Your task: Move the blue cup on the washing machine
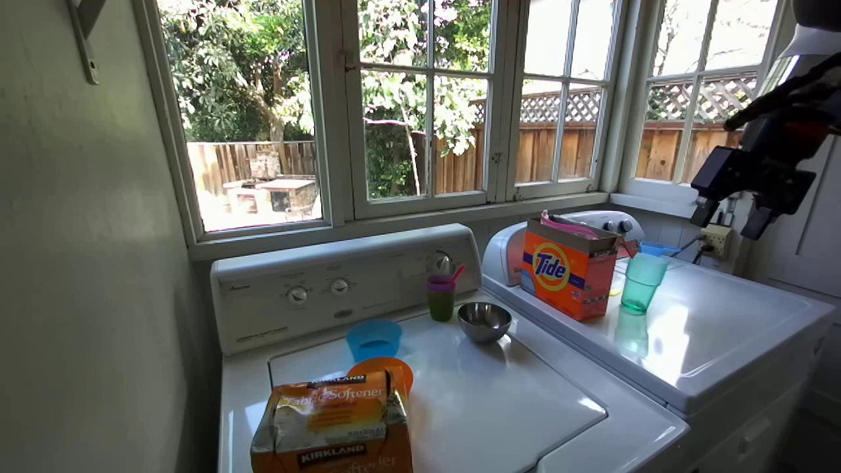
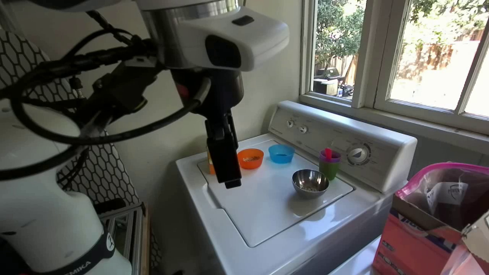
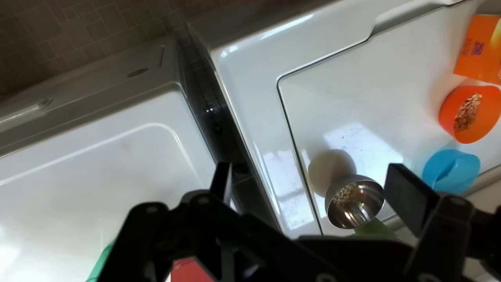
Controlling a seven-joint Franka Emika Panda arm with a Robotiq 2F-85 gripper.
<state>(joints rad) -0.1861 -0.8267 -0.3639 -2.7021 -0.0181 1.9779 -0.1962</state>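
The blue cup (image 1: 642, 284), a low bright-blue vessel, stands upright on the washing machine, beside the orange bowl. The cup shows at the right of the wrist view and in both exterior views. The washing machine (image 1: 486, 407), white with dials on a raised back panel, also shows in an exterior view (image 2: 263, 206) and the wrist view (image 3: 250, 74). My gripper (image 1: 730, 220) is in the air above the appliances, jaws wide apart and empty (image 3: 309, 170), also seen side-on (image 2: 232, 183).
On the washing machine are a metal bowl (image 2: 308, 185), a green cup with a purple rim (image 1: 441, 303), the blue cup (image 2: 281, 154), an orange bowl (image 2: 250, 159) and a fabric softener box (image 1: 335, 424). Windows stand behind. A narrow gap (image 3: 219, 113) separates the appliances.
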